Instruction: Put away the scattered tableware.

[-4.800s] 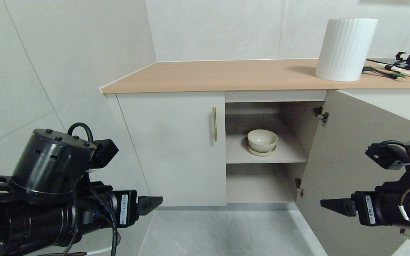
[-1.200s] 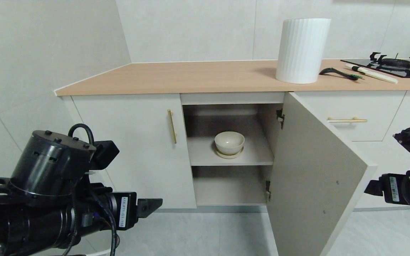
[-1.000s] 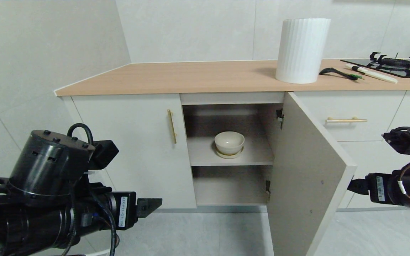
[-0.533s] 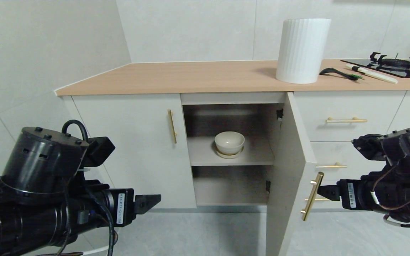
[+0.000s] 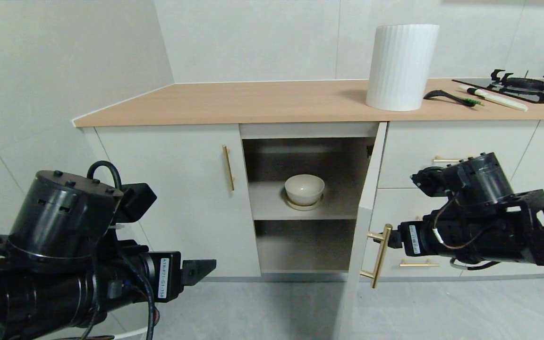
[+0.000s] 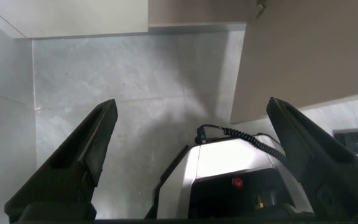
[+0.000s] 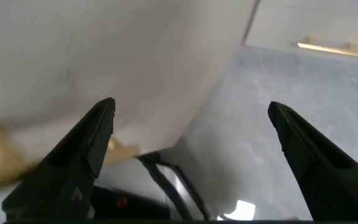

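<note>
Honestly, nearly done I reckon: the cupboard door (image 5: pixel 368 189) stands half shut, with the bowl (image 5: pixel 304 188) on its plate (image 5: pixel 302 206) on the middle shelf (image 5: pixel 267 208) inside. My right gripper (image 5: pixel 392 238) is by the door handle (image 5: pixel 379 255), jaws wide and holding nothing, well apart from the bowl; left gripper (image 5: pixel 201 271) hangs low, likewise open.

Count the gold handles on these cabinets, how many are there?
4: the closed left door's handle; the open door's handle, at the right gripper; the top drawer handle; the bottom drawer handle. The right arm may hide another.
</note>
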`<state>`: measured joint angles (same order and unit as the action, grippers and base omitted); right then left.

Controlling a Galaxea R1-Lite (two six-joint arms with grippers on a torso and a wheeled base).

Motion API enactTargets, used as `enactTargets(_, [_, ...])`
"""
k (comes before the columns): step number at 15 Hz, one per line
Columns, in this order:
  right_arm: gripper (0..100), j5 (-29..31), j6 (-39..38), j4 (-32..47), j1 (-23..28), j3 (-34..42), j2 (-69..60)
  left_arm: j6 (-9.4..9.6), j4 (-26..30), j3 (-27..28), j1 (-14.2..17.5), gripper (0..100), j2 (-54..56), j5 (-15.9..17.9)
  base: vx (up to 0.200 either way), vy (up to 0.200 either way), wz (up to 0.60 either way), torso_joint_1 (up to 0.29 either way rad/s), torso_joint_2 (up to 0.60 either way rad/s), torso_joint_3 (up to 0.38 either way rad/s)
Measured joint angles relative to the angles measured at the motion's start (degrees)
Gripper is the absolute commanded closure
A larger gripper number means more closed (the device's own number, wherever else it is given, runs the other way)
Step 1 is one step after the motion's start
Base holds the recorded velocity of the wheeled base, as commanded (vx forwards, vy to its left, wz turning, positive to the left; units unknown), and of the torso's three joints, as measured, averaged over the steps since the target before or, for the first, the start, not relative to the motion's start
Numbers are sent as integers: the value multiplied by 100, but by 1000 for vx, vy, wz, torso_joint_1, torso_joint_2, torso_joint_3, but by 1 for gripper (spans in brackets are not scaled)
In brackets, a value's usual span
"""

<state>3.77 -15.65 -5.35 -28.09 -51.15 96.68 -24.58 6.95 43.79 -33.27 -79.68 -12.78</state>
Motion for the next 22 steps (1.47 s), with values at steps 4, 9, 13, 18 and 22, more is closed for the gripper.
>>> enactTargets(4, [0, -82, -107, -903, -104, -122, 699, 6, -2, -7, -5, 0, -9, -2, 0, 0, 0, 0, 0, 0])
enactTargets(9, [0, 57, -600, -2054, -134, -83, 1309, 9, 2, -11, -22, 0, -9, -5, 80, 0, 0, 0, -1, 3])
enactTargets(13, [0, 222, -889, -2844, -189, -89, 1638, 4, -2, -10, -18, 0, -12, -5, 200, 0, 0, -1, 2, 5])
enactTargets(18, [0, 345, -1143, -2993, -206, -102, 1815, 2, 0, 0, -77, 0, -20, -2, 0, 0, 0, 0, 0, 0])
enactTargets(22, [0, 402, -1336, -3241, -197, -157, 1883, 6, -2, -18, -77, 0, -17, -5, 0, 0, 0, 0, 0, 0])
